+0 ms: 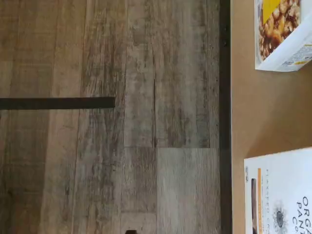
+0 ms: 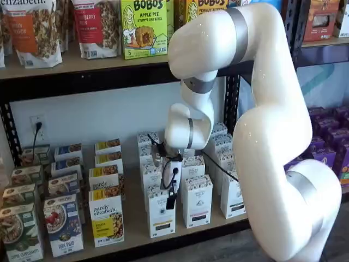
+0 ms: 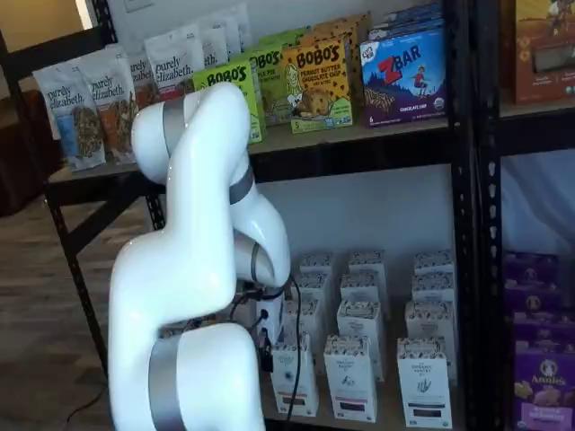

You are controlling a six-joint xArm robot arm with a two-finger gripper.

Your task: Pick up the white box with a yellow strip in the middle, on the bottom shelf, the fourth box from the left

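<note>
The white box [image 2: 161, 213] stands at the front of its row on the bottom shelf [image 2: 136, 233], and it also shows in a shelf view [image 3: 294, 377]. In the wrist view the white box [image 1: 282, 195] shows a yellow strip down its face and lies on the tan board [image 1: 263, 112] behind the black rail [image 1: 224, 117]. My gripper [image 2: 171, 201] hangs just in front of the box's upper part, black fingers pointing down. In a shelf view the gripper [image 3: 267, 357] is half hidden by the arm. The fingers show side-on with no box held between them.
More white cartons [image 2: 197, 202] stand in rows to the right. A yellow granola box [image 2: 106, 218] stands to the left, also seen in the wrist view as a yellow granola box [image 1: 280, 34]. Snack boxes [image 2: 143, 27] fill the upper shelf. Purple boxes [image 2: 327, 142] sit at far right. Wood floor [image 1: 122, 122] lies below.
</note>
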